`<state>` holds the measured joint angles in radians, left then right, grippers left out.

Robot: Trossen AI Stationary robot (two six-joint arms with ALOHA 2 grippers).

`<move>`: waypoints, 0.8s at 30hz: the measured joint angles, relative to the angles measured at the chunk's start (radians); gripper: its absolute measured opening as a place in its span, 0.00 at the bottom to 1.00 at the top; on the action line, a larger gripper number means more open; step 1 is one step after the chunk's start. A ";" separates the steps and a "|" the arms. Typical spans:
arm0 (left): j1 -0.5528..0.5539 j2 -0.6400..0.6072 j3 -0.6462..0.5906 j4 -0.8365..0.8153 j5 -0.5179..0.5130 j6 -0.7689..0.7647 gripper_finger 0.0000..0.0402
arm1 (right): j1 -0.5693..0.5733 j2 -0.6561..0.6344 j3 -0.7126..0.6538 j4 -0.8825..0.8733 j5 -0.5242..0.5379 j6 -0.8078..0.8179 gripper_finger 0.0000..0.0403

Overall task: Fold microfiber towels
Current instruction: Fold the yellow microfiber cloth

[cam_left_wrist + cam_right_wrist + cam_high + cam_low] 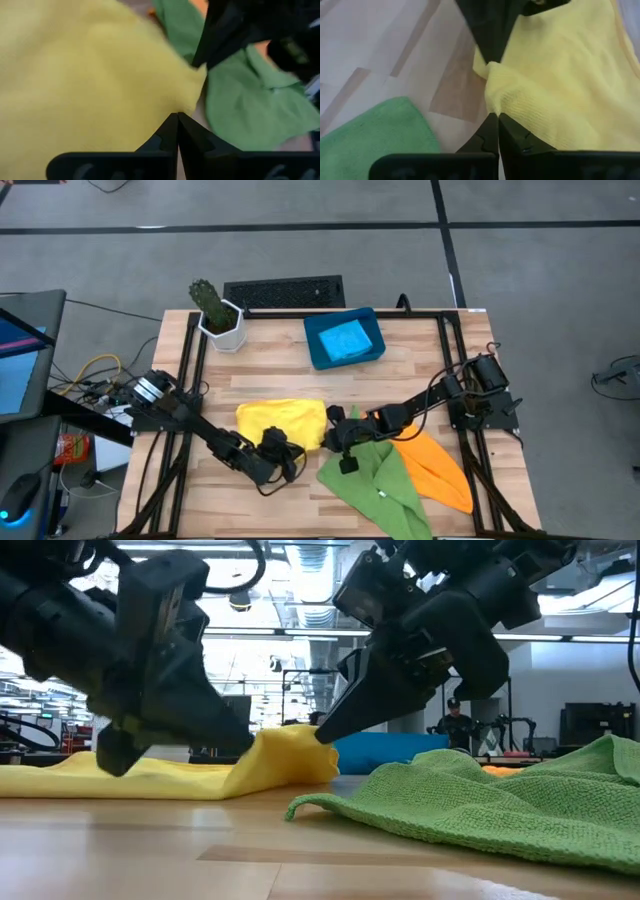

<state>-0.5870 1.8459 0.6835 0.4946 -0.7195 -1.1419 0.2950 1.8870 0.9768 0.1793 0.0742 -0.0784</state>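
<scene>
- Towels lay spread over the near half of the wooden table (270,370): the yellow towel (282,421) bunched near the middle, the green towel (385,485) just beside it toward the right arm's side, the orange towel (437,468) partly under the green one, and the light blue towel (346,339) folded inside the dark-blue tray (318,358) at the far edge.
- Both grippers worked the near edge of the yellow towel. The left gripper (176,119) sat with its jaws pressed together at that hem, and the wrist view left it hard to tell whether any cloth was actually pinched.
- The right gripper (495,118) met the same towel at its corner nearest the green one, jaws closed together; a small fold of yellow pile sat right at the tips, but I could not tell whether it was gripped.
- The yellow cloth looked light, limp and plush, sagging into soft rolls in the low view, so it would likely drape and slide rather than hold a crease.
- The best hold seemed to be two adjacent corners along one hem, pinched deep enough that the thick pile would not slip free, and lifted together to carry the edge across.
- A potted cactus (215,308) stood at the far left corner, well apart.
</scene>
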 joint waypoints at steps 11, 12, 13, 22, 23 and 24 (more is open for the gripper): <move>-0.005 0.102 0.109 -0.087 0.028 0.019 0.00 | 0.020 0.000 0.000 -0.006 0.002 -0.016 0.06; -0.005 0.102 0.113 -0.102 0.035 0.018 0.00 | 0.023 0.000 0.002 -0.003 0.002 -0.025 0.06; -0.005 0.102 0.116 -0.115 0.046 0.019 0.00 | 0.027 0.000 0.009 -0.003 0.002 -0.033 0.06; -0.005 0.102 0.118 -0.136 0.080 0.041 0.00 | 0.031 -0.001 0.056 0.049 0.001 -0.087 0.06; -0.005 0.102 0.118 -0.136 0.081 0.046 0.00 | 0.029 -0.001 0.056 0.051 0.001 -0.087 0.06; -0.005 0.102 0.118 -0.136 0.085 0.055 0.00 | 0.029 -0.001 0.056 0.052 0.001 -0.087 0.06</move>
<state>-0.5919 1.9480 0.8011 0.3584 -0.6340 -1.0872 0.3244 1.8862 1.0332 0.2309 0.0754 -0.1654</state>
